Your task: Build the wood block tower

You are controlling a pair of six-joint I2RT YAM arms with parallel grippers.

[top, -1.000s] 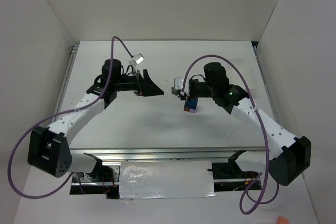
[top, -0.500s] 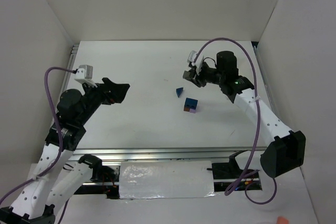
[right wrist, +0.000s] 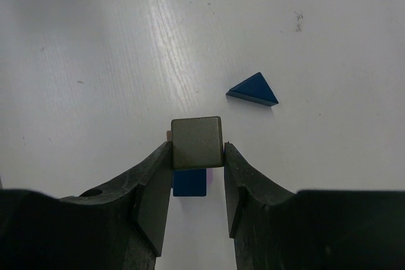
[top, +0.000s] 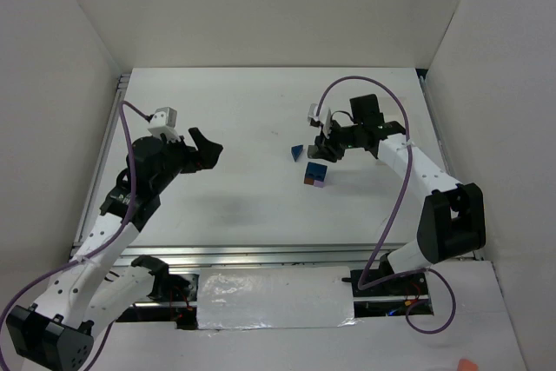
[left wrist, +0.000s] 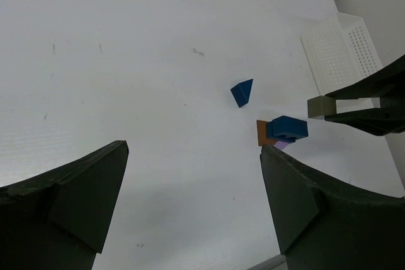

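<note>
The wood block tower (top: 315, 175) stands mid-table: a blue block (left wrist: 288, 128) on a brown-orange piece (left wrist: 263, 133) and a lavender one (left wrist: 282, 146). My right gripper (right wrist: 197, 147) is shut on a grey cube (right wrist: 197, 141) and hangs just above the blue block (right wrist: 190, 182); it shows just beyond the tower in the top view (top: 327, 151). A loose blue triangular block (top: 298, 153) lies left of the gripper in the top view, but ahead and to the right of it in the right wrist view (right wrist: 254, 90). My left gripper (top: 205, 146) is open and empty (left wrist: 193, 150), well left of the tower.
A white perforated tray (left wrist: 342, 52) sits beyond the tower near the right arm. White walls enclose the table on three sides. A metal rail (top: 261, 254) runs along the near edge.
The left arm swung away left from the centre. The right gripper pulled back, then returned toward the tower holding the grey cube. The blue triangle now shows.
</note>
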